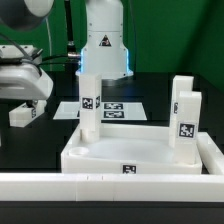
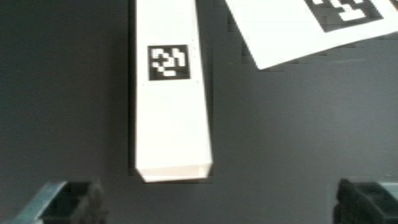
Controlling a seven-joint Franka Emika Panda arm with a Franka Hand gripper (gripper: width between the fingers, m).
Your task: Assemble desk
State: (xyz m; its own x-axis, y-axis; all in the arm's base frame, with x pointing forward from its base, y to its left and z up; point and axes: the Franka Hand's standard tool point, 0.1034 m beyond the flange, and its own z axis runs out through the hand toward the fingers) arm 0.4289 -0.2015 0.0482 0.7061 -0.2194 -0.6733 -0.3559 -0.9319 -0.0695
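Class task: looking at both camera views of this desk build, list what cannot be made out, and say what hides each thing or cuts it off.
- Gripper: exterior view, cut off by the picture's left edge.
- Fingertips: wrist view, cut off at the picture edge.
- Loose leg: wrist view, far end runs out of frame.
- Marker board: wrist view, only a corner shows.
- Desk panel: exterior view, front partly hidden by the white rail.

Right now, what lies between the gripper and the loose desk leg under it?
Nothing. In the wrist view the open gripper hangs over the leg, with only bare black table beside the leg's end.
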